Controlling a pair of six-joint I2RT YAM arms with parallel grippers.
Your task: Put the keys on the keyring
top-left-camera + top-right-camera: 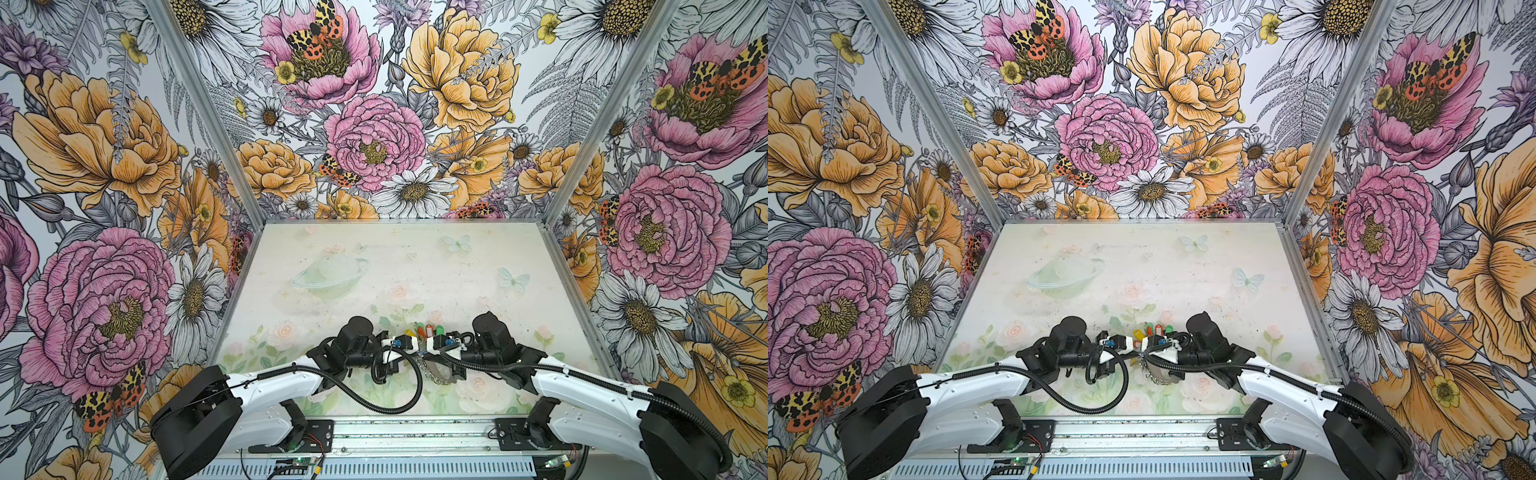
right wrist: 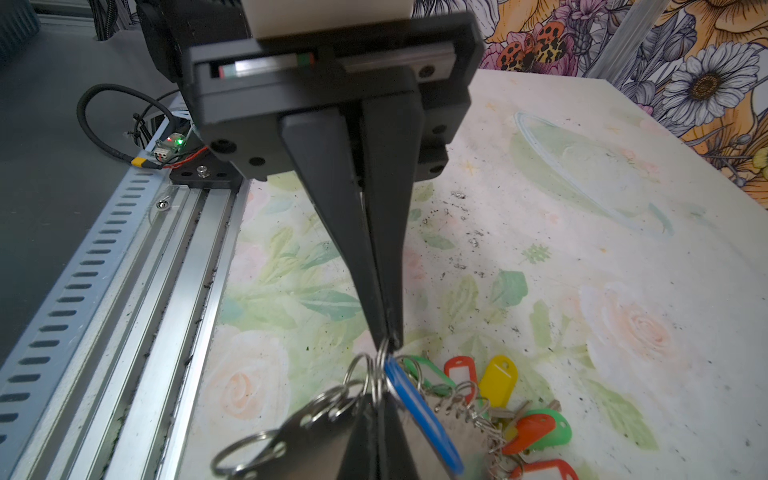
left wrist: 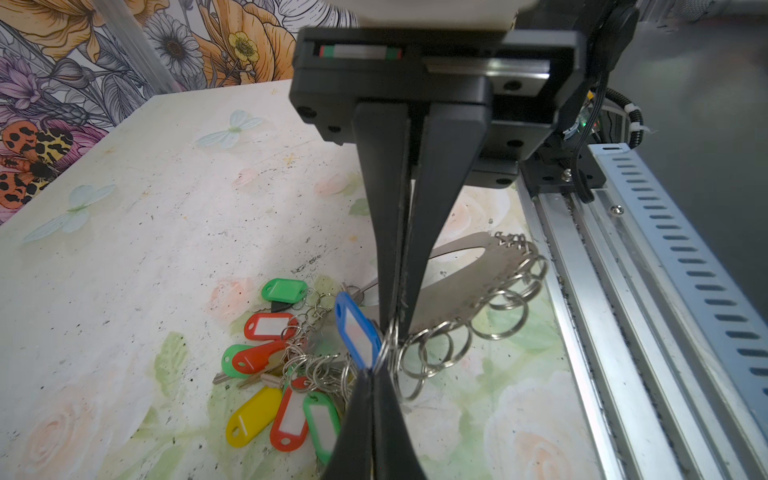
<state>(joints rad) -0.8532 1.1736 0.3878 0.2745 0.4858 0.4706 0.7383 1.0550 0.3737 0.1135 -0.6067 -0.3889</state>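
Both grippers meet tip to tip above the keys. The blue key point(image 3: 356, 328) hangs on edge between them. My left gripper point(image 3: 372, 372) is shut on the small silver ring at the blue key's end. My right gripper point(image 2: 379, 397) is shut on one of the silver rings fringing the grey keyring point(image 3: 459, 286), which it holds tilted off the table. In both top views the keyring point(image 1: 448, 374) shows below the two wrists. Several keys point(image 3: 266, 365) in green, red and yellow lie bunched on the table, also seen in a top view beyond the left gripper point(image 1: 419, 345) and right gripper point(image 1: 429, 347).
A metal rail point(image 3: 623, 299) with a slotted cover runs along the table's near edge, on my side of the keyring. A black cable loop point(image 1: 401, 378) hangs under the left wrist. Flowered walls point(image 1: 124, 208) close in three sides of the pale printed table point(image 1: 395, 266).
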